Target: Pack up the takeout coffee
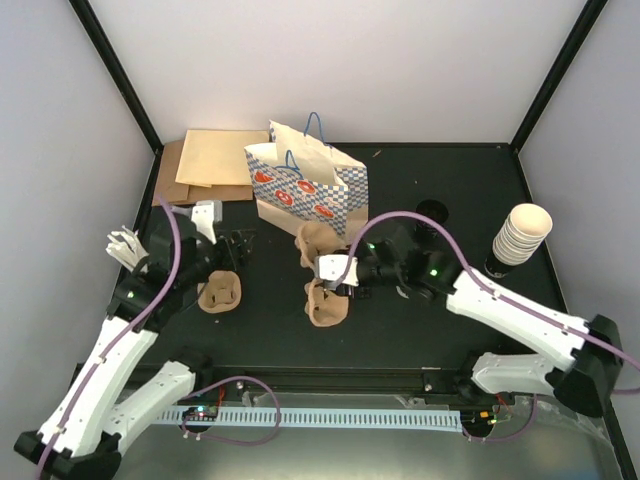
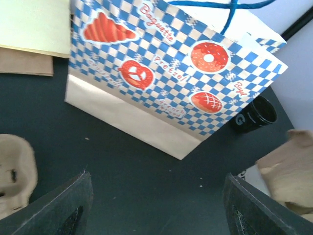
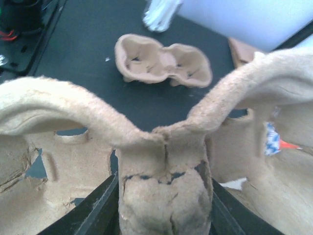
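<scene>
Left claw [image 2: 156,208]: fingers stood wide apart; nothing between them
Right claw [image 3: 164,209]: clenched on the centre ridge of a pulp cup carrier [image 3: 73,112]; a well flared to either side of it
Black cup [image 2: 254,116]: round, open-topped, a pale mark on its side; ahead and right of the left claw, just beside the checked bag [image 2: 161,73]
Single cream cup: could not be picked out in any view

White links [image 1: 95,388], black joints [image 1: 436,270], purple cables [image 1: 400,213], dark left pincer [image 2: 156,210].

Round, open-topped black cup [image 1: 432,210], on the dark table [image 1: 460,170]; just beside the blue-checked bag [image 1: 310,190], right of it
</scene>
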